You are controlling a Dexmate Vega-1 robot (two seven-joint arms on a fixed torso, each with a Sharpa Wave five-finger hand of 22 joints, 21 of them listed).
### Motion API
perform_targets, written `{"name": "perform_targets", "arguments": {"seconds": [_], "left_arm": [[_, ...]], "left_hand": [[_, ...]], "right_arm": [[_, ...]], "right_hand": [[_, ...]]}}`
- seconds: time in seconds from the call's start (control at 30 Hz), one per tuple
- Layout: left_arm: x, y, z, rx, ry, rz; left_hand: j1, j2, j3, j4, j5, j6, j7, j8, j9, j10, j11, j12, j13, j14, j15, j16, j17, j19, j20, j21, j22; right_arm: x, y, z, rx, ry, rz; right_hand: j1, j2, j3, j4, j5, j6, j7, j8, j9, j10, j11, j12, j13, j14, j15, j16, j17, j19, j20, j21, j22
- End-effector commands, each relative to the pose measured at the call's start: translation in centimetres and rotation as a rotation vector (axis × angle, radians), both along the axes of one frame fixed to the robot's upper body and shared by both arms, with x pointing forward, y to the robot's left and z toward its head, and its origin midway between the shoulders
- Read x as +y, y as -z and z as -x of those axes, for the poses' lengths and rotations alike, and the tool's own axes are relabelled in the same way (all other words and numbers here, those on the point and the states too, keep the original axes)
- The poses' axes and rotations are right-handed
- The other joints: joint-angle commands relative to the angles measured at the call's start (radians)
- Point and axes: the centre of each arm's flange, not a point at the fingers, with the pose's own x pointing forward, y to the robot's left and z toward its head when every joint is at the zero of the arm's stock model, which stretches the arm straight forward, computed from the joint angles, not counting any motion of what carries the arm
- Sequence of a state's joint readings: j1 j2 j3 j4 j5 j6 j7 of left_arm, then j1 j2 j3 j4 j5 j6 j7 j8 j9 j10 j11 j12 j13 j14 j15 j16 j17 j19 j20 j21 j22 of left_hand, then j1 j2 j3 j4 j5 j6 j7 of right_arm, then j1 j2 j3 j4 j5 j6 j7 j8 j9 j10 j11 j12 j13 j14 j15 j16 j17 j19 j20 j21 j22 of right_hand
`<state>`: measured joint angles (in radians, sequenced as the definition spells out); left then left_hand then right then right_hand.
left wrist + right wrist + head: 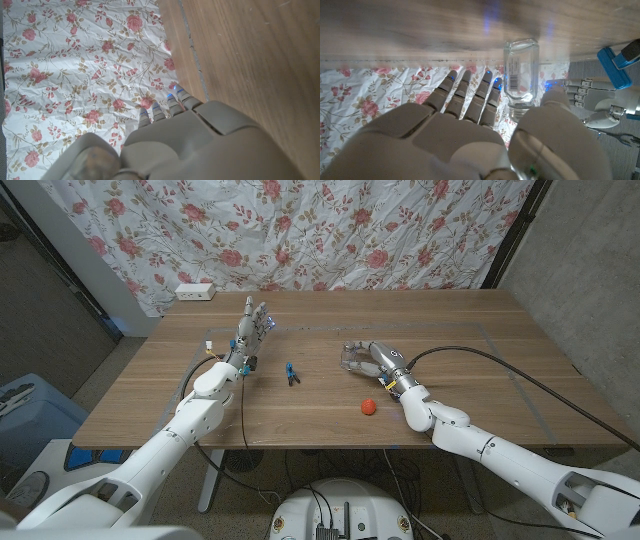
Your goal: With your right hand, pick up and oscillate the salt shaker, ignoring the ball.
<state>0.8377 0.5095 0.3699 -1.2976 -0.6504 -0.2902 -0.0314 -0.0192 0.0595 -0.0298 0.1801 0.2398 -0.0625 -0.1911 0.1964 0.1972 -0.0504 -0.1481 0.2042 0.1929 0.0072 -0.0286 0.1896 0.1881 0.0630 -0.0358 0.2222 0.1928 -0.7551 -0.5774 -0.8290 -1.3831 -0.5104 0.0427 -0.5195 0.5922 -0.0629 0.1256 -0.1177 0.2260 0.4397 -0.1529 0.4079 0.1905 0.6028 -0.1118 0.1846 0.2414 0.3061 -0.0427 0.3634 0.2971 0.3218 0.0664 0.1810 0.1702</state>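
Right hand (372,362) grasps the salt shaker (521,70) mid-table, ball (368,407) nearby.

dim even light | soft shadows | wrist views blurred close up

Wooden table (470,395) with red ball (368,407), blue clip (291,373), salt shaker (352,358).

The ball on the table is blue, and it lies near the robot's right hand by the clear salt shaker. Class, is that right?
Not quite: the ball is red-orange, as the head view shows. It does lie near the right hand, by the clear salt shaker.
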Motion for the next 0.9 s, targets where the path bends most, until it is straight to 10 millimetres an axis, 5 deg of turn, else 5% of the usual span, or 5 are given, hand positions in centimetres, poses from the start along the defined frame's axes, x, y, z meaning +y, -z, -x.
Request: {"name": "perform_targets", "arguments": {"seconds": [0.03, 0.53, 0.9], "left_arm": [[0.0, 0.0, 0.0, 0.000, 0.000, 0.000], [0.0, 0.0, 0.0, 0.000, 0.000, 0.000], [0.0, 0.0, 0.0, 0.000, 0.000, 0.000]], "left_hand": [[0.000, 0.101, -0.002, 0.006, 0.008, 0.000, -0.010, 0.004, 0.006, 0.001, -0.008, 0.008, 0.004, 0.001, -0.107, 0.005, 0.006, 0.005, -0.025, 0.005, 0.005], [0.000, 0.101, -0.002, 0.006, 0.008, 0.001, -0.009, 0.004, 0.006, 0.001, -0.008, 0.008, 0.004, 0.001, -0.106, 0.005, 0.006, 0.005, -0.024, 0.005, 0.005], [0.000, 0.101, -0.002, 0.006, 0.008, 0.001, -0.008, 0.004, 0.006, 0.001, -0.008, 0.008, 0.004, 0.001, -0.105, 0.005, 0.006, 0.004, -0.024, 0.004, 0.005]], "right_arm": [[-0.5, -0.5, -0.2, 0.035, -0.049, -0.002], [-1.5, -1.6, -0.9, 0.125, -0.163, -0.048], [-2.5, -2.8, -0.7, 0.176, -0.232, -0.160]], "right_hand": [[-0.031, -0.004, -0.010, 0.008, 0.007, -0.032, 0.015, -0.019, 0.000, -0.031, 0.014, -0.001, -0.001, -0.023, -0.012, -0.013, 0.000, -0.025, -0.004, -0.001, 0.001], [-0.146, -0.013, -0.048, 0.036, 0.034, -0.242, 0.048, -0.150, -0.001, -0.233, 0.077, -0.005, -0.018, -0.156, 0.070, -0.084, -0.007, -0.130, 0.016, -0.002, 0.001], [-0.195, -0.003, -0.061, 0.052, 0.036, -0.305, 0.065, -0.193, -0.002, -0.334, 0.119, -0.010, -0.028, -0.228, 0.100, -0.117, -0.007, -0.167, 0.020, 0.001, 0.001]]}}
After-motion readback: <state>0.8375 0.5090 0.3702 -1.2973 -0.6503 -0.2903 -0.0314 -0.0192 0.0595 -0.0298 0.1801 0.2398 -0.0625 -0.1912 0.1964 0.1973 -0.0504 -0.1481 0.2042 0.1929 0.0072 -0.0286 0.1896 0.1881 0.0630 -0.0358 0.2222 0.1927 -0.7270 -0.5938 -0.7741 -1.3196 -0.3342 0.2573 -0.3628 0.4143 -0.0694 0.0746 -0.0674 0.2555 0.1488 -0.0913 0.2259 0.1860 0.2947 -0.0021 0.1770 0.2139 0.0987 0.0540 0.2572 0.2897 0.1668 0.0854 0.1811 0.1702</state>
